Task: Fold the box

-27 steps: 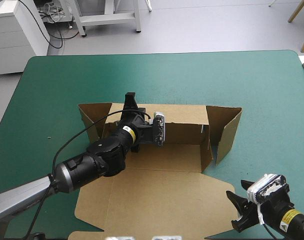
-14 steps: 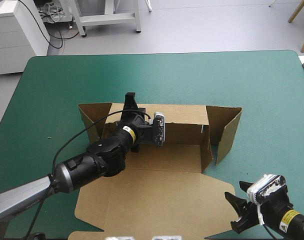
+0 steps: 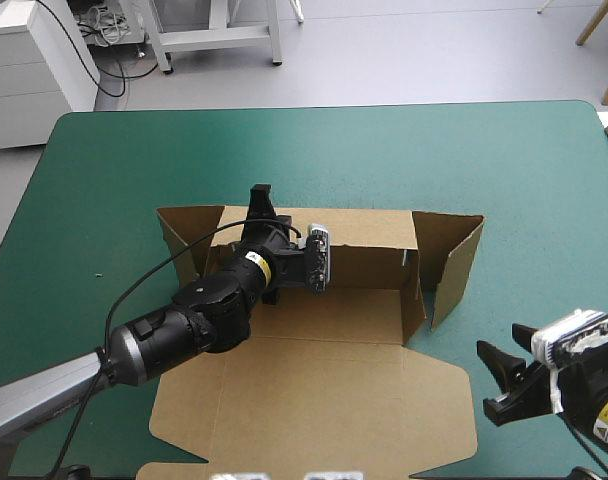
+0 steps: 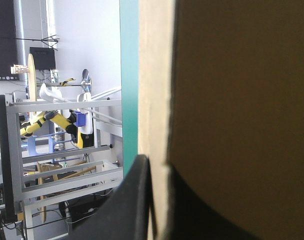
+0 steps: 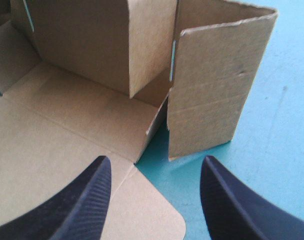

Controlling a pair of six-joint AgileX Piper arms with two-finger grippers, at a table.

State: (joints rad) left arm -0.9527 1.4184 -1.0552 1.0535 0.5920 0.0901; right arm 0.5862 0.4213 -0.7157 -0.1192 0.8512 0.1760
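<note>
The box (image 3: pixel 334 310) is laid mid-way across the teal-green cover (image 3: pixel 134 160), its far wall raised and pinched by the left gripper (image 3: pixel 261 212). The right gripper (image 3: pixel 499 380) is held spread apart just beside its near right corner.

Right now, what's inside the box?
The left pincer, shut on the back wall of the box, and bare brown floor. The left arm covers the floor's left part.

Robot lab: white cabinet (image 3: pixel 34 75), loose floor cables (image 3: pixel 102 28), teal-green table (image 3: pixel 384 150).
</note>
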